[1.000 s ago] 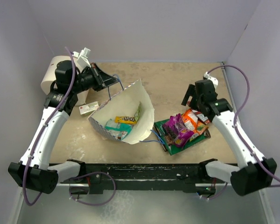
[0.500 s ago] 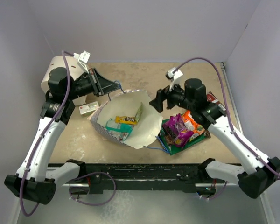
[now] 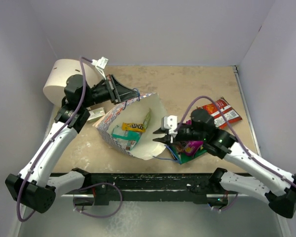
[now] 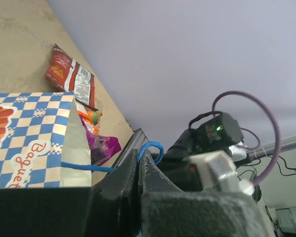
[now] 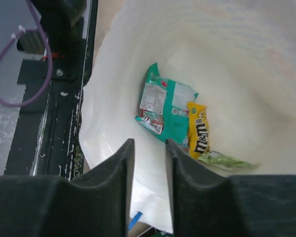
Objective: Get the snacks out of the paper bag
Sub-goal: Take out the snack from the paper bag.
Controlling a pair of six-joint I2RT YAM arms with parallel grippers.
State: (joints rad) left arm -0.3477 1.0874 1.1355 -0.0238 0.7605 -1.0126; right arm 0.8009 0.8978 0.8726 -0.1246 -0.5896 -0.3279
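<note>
The paper bag [image 3: 155,121] lies on its side mid-table with its mouth facing right. My left gripper [image 3: 129,94] is shut on its blue cord handle [image 4: 152,147] and holds the top edge up. Inside lie three snacks: a teal packet [image 5: 168,106], a yellow packet [image 5: 198,129] and a green packet [image 5: 222,159]. My right gripper [image 3: 158,139] hovers at the bag's mouth above the white lower wall, pointing in. Its jaws [image 5: 149,148] stand narrowly open, with nothing between them. More snacks are piled [image 3: 188,146] under the right arm. A red packet [image 3: 223,111] lies at the back right.
A big white cylinder [image 3: 59,81] stands at the back left behind the left arm. A small whitish box [image 3: 95,116] lies beside the bag. A black rail [image 3: 153,180] runs along the table's near edge. Pale walls close in three sides.
My right arm has swung from the back right across the snack pile to the bag's mouth, and its jaws have narrowed. The left gripper has carried the handle a little to the right.
</note>
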